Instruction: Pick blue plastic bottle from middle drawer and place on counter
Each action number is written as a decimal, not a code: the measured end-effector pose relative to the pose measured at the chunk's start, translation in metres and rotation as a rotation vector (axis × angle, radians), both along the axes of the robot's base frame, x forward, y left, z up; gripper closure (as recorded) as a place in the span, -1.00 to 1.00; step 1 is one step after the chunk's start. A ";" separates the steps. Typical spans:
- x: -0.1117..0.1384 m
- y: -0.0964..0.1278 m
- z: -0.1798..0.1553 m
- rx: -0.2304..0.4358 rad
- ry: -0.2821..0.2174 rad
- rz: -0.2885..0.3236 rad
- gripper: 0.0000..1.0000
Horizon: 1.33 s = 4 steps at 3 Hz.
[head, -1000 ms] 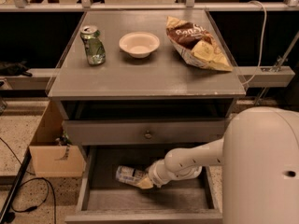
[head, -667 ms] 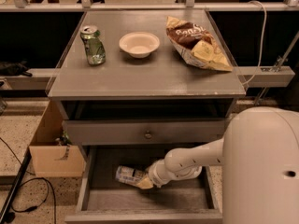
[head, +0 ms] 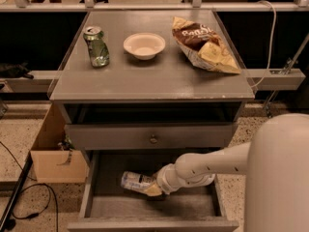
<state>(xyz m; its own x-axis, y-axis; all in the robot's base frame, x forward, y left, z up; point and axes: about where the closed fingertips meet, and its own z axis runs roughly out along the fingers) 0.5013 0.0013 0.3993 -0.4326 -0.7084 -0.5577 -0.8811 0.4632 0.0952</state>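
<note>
The blue plastic bottle (head: 134,181) lies on its side, slightly tilted, in the open middle drawer (head: 101,208), left of centre. My gripper (head: 153,188) reaches into the drawer from the right on a white arm (head: 212,164) and is shut on the bottle's right end, with a tan fingertip (head: 153,192) under it. The counter (head: 149,79) is the grey top of the cabinet above.
On the counter stand a dented green can (head: 96,46) at the left, a white bowl (head: 144,45) in the middle and a chip bag (head: 203,43) at the right. A closed drawer front with a knob (head: 153,139) sits above the open drawer. A cardboard box (head: 52,153) stands on the floor to the left.
</note>
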 end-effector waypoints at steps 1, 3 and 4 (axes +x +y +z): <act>-0.006 -0.019 0.021 0.004 -0.023 -0.014 1.00; -0.020 -0.069 0.101 -0.037 -0.111 0.005 1.00; -0.044 -0.119 0.190 -0.078 -0.202 -0.003 1.00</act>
<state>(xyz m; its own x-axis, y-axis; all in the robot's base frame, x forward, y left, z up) 0.4568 -0.1174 0.5894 -0.3196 -0.7519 -0.5766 -0.8775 0.4645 -0.1194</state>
